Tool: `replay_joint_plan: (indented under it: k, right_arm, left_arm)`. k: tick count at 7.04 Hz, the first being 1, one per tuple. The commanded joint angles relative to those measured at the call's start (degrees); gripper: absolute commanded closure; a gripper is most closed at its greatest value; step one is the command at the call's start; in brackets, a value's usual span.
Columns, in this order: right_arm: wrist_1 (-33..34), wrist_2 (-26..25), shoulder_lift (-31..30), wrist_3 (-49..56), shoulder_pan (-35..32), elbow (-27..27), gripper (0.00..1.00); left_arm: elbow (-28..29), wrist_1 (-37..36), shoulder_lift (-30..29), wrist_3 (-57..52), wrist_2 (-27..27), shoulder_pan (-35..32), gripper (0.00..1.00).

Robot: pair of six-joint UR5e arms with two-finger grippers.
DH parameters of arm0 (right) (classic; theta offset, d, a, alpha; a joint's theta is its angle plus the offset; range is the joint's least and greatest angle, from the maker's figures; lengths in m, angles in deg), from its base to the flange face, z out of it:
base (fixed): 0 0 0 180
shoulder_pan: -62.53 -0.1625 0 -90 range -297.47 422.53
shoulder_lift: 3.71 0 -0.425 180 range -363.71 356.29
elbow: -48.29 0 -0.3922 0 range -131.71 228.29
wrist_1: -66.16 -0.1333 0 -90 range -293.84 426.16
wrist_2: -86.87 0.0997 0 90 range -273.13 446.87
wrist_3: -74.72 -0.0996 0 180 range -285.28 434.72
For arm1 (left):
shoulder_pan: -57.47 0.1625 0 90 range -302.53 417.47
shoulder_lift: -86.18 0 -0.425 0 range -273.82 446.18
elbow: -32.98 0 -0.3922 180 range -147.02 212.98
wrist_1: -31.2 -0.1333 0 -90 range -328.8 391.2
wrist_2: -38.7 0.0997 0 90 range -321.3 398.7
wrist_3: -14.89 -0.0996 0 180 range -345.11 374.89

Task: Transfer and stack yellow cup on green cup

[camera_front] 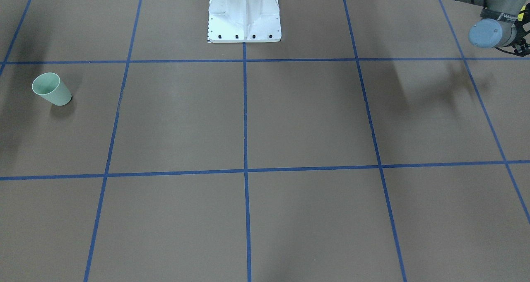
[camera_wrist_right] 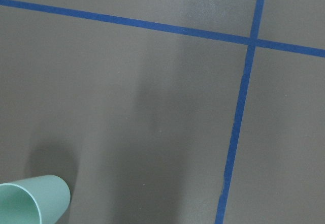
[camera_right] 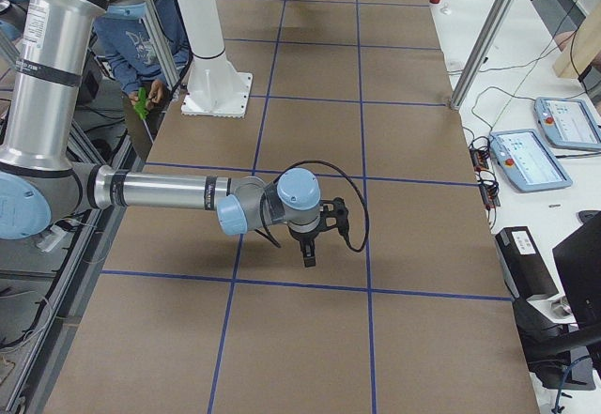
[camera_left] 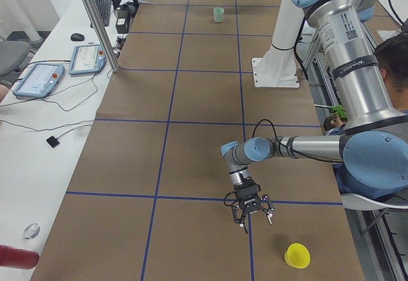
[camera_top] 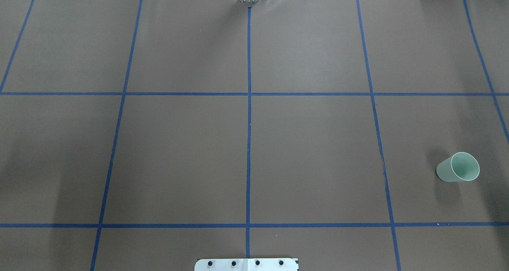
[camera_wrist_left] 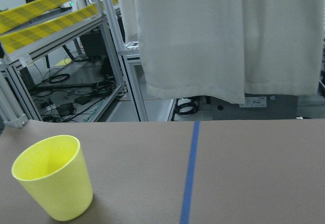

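The yellow cup (camera_left: 297, 255) stands upright near the table's end on my left; it also shows low left in the left wrist view (camera_wrist_left: 53, 178). My left gripper (camera_left: 255, 221) hangs fingers-down just above the table, a short way from the yellow cup; it is open. The green cup (camera_top: 458, 167) stands upright on my right side, also in the front view (camera_front: 52, 90) and at the right wrist view's bottom left (camera_wrist_right: 30, 201). My right gripper (camera_right: 308, 253) hovers low over the table; it is open.
The white robot pedestal (camera_front: 244, 17) stands at the table's middle edge. A seated person (camera_left: 392, 58) is behind the robot. Tablets (camera_left: 89, 58) and cables lie on the side bench. Blue tape lines (camera_top: 249, 123) grid the brown table.
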Motion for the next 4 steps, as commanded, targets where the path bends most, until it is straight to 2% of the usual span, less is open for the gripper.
replay_joint_plan:
  k: [1,4]
  right_arm:
    - [0.0,-0.2,-0.2,0.0,1.3,0.4,0.0]
    - [-0.2,0.0,-0.2,0.0,1.4,0.7,0.0]
  left_arm:
    - [5.1,-1.0,0.0,8.9,-4.7,4.6,0.01]
    - [14.1,3.8,-3.9,18.7,-10.5,13.6,0.01]
